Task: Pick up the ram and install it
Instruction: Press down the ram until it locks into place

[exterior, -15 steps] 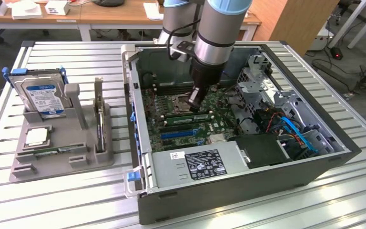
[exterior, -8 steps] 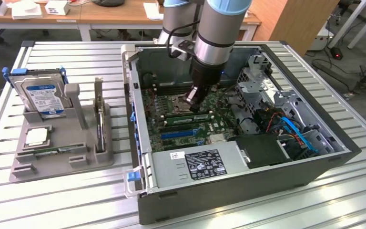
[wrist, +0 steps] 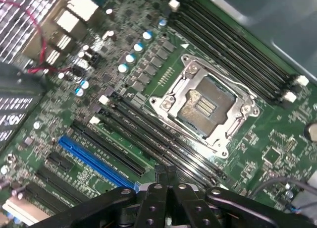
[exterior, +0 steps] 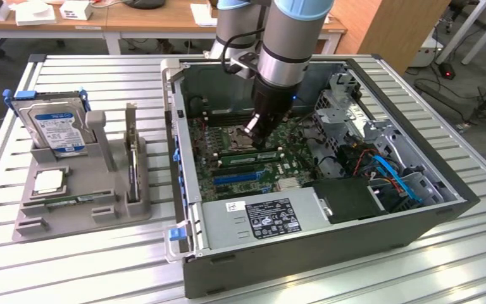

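Exterior view had the arm reaching down into the open case (exterior: pixel 311 253), with the gripper (exterior: pixel 257 142) low over the board (exterior: pixel 298 166). Its fingers were pinched fully shut, no gap between them. Right under the tip stood a thin green strip on edge, which looked like the ram (exterior: pixel 262 154), sitting in the row of slots (wrist: pixel 133 134) beside the bare socket (wrist: pixel 203 106).

So progress-wise, the pick-up seemed done and the ram was at its slot. The closed gripper (wrist: pixel 166 171) looked like it was touching the stick's top edge or sitting just above it, more a push than a pinch. That's a guess though, since the contact itself was hidden behind the fingers. Whether the ram was fully seated couldn't be told, and neither could the state of the latches at the slot ends. That bit was probably what was left.

The ram itself was long, narrow and thin, green along the edge that showed, roughly level rather than cocked up at one end. From the wrist view it was seen from straight above, so it was hard to pick out from the dark slots around it. No chips could be made out from either angle.

Over on the exterior view's left, the grey tray (exterior: pixel 83 212) held the hard drive (exterior: pixel 57 130) and the dark card (exterior: pixel 131 152), both upright and well apart from the case.
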Available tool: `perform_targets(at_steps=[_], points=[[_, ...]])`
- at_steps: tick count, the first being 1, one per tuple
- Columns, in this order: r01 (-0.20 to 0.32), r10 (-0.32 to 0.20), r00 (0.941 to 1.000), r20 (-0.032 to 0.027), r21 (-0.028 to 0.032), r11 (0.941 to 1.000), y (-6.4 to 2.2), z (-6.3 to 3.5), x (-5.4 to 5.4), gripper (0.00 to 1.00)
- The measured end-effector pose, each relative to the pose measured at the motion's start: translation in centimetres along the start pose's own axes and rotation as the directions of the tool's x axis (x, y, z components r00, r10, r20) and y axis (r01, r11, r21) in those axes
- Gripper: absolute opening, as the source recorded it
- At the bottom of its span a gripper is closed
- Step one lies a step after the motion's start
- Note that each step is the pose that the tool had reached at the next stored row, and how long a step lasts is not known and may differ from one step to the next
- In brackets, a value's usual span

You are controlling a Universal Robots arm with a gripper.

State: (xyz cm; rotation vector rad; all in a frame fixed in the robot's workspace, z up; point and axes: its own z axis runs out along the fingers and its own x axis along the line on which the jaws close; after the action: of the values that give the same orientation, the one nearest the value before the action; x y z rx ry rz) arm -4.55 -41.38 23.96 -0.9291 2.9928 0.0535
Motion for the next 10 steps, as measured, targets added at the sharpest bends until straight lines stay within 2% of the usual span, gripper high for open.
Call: perform_targets(at_steps=[5,10], points=[[-0.074,0.074,0.9973,0.0022,0.0012,0.9973,0.02,0.02,0.03,0.09],[-0.148,0.148,0.989,0.0046,0.0023,0.989,0.03,0.05,0.05,0.09]])
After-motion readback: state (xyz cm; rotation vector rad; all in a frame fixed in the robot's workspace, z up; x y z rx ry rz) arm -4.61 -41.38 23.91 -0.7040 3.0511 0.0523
